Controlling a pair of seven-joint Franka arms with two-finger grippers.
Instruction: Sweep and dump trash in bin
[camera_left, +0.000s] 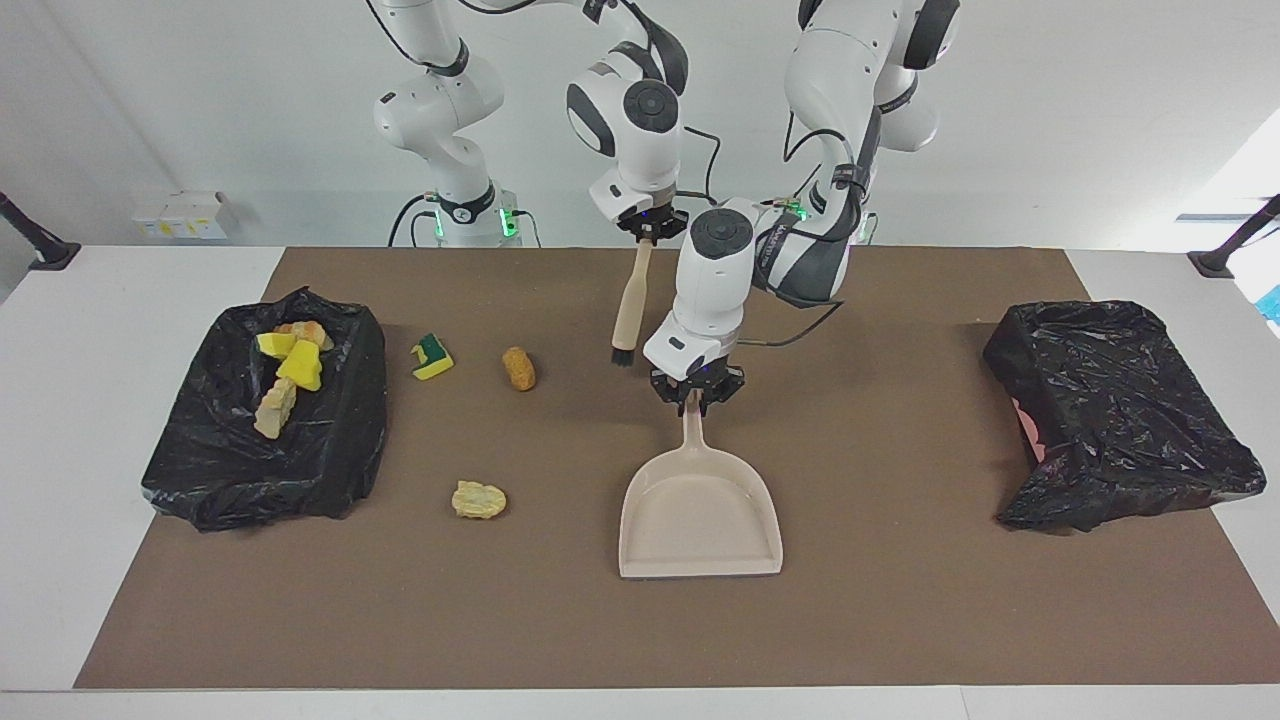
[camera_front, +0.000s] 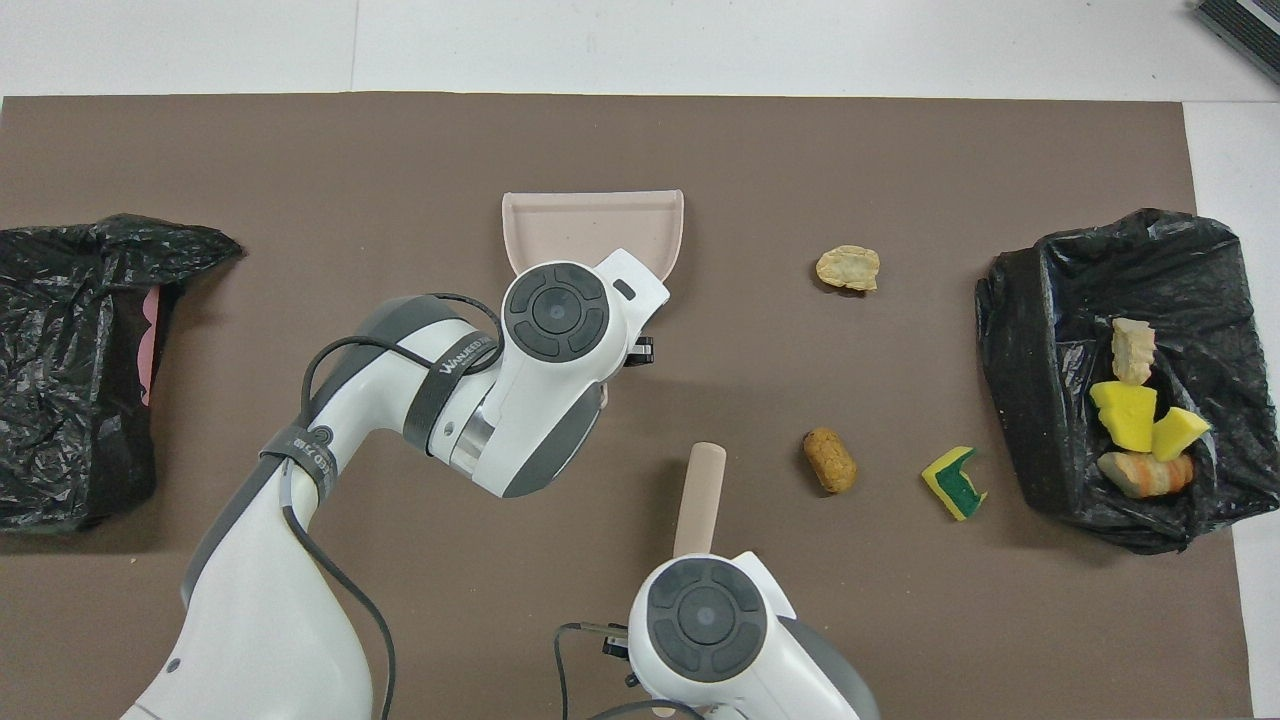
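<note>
Your table (camera_left: 60, 400) was white, with a brown mat (camera_left: 880, 600) over its middle. On the mat you had:

- Dustpan (camera_left: 700, 515), pink, mid-mat, its handle toward the robots. Your left gripper (camera_left: 697, 395) was clamped on the handle's end.
- Brush (camera_left: 630, 305), hanging bristles down over the mat from your right gripper (camera_left: 651, 228), which was closed on its handle.
- Bin (camera_left: 330, 420), black-bagged, at the right arm's end, with four pieces (camera_left: 285, 370) of trash in it.
- Loose trash: sponge (camera_left: 432, 357) just beside the bin; brown lump (camera_left: 519, 368) between sponge and brush; pale lump (camera_left: 479, 500) farther from the robots.
- Second bin (camera_left: 1120, 410), at the left arm's end.
</note>
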